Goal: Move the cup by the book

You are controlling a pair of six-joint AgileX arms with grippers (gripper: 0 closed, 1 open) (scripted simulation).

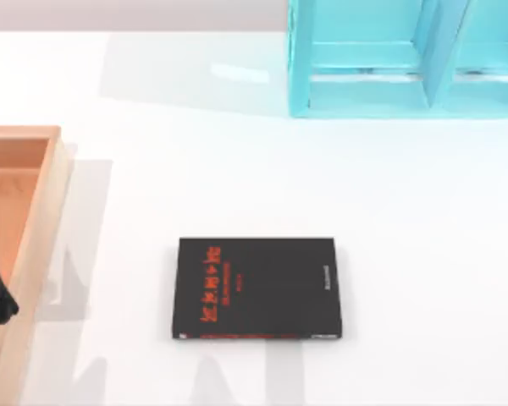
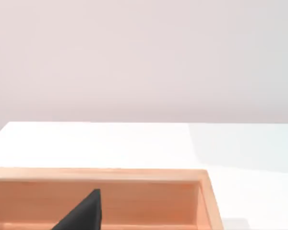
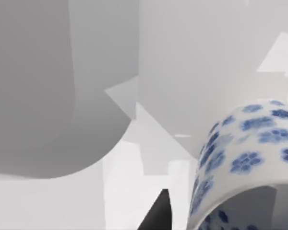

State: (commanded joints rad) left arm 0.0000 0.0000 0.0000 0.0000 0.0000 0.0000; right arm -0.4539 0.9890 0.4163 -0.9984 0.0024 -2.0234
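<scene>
We see a glazed, glossy cup point(image 3: 249, 158), a matt black book point(image 1: 258, 288), a wooden tray point(image 1: 34, 228) and a smooth white worktop point(image 1: 195, 169).

Text is on the book point(image 1: 258, 288) alone: red lettering on the left part of its black cover, too blurred to read. A faint grey mark near the cover's right edge and small marks on the red strip along its near edge are also illegible. Nothing readable anywhere else.

The white desk point(image 1: 406, 220) carries the black book point(image 1: 258, 288) near its middle, a wooden tray point(image 1: 42, 228) at left, a turquoise rack point(image 1: 406, 63) far right.
</scene>
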